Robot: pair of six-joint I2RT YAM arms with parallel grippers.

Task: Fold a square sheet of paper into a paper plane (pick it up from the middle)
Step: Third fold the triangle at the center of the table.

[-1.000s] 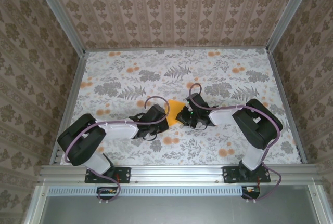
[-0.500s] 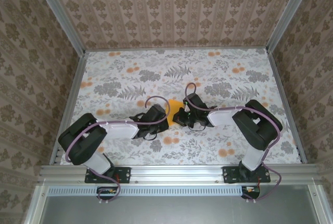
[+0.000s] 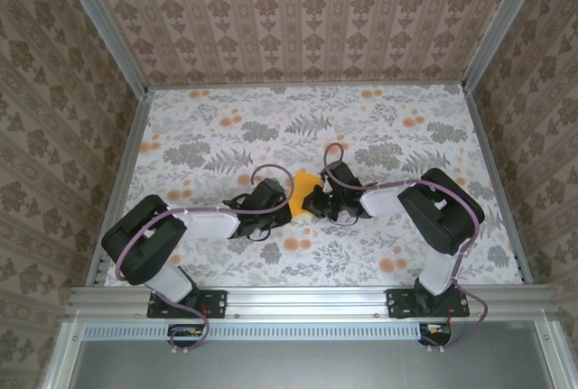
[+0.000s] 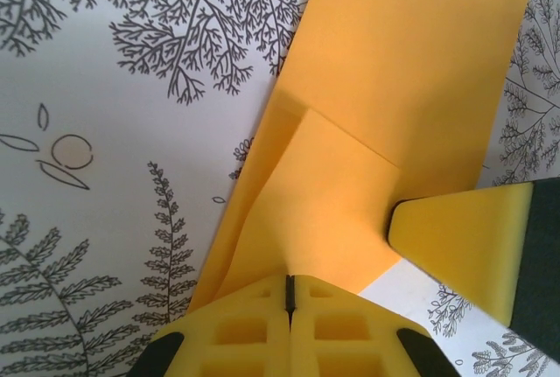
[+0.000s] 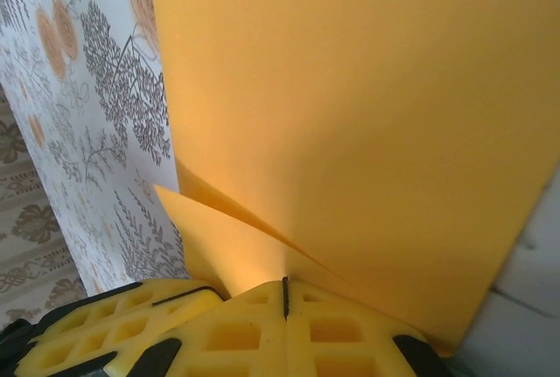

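1. Paper [image 3: 303,186]: bright orange-yellow and partly folded. It is near the middle of the tabletop [image 3: 406,127], a bit twd the near edge, between the two gripper tips.
2. L wrist view: the paper [image 4: 411,71] runs away from the camera as a long panel w/ straight edges. A smaller folded flap lies on top and narrows down to the fingertips.
3. R wrist view: the paper [image 5: 376,106] takes up most of the frame, raised above the tabletop [image 5: 87,97]. A sharp crease runs from the left down to the fingertips, w/ a second layer under it.
4. L gripper [image 3: 289,207]: reaches in from the left. Seen close [image 4: 289,294], its yellow pads are pressed together, clamped on the paper's near end.
5. R gripper [image 3: 316,201]: reaches in from the right. Seen close [image 5: 284,294], its pads are also together, clamped on the paper at the crease.
6. In the L wrist view, one R gripper finger [image 4: 464,246] meets the paper's right edge.
7. The two gripper tips are near each other, w/ the paper spanning the gap.
8. Tabletop [image 4: 105,176]: white cloth printed w/ grey ferns and small orange flowers.
9. Arms: black and white, w/ purple cables looping over the wrists.
10. Walls: brown patterned paper on three sides, w/ metal rails at the corners.
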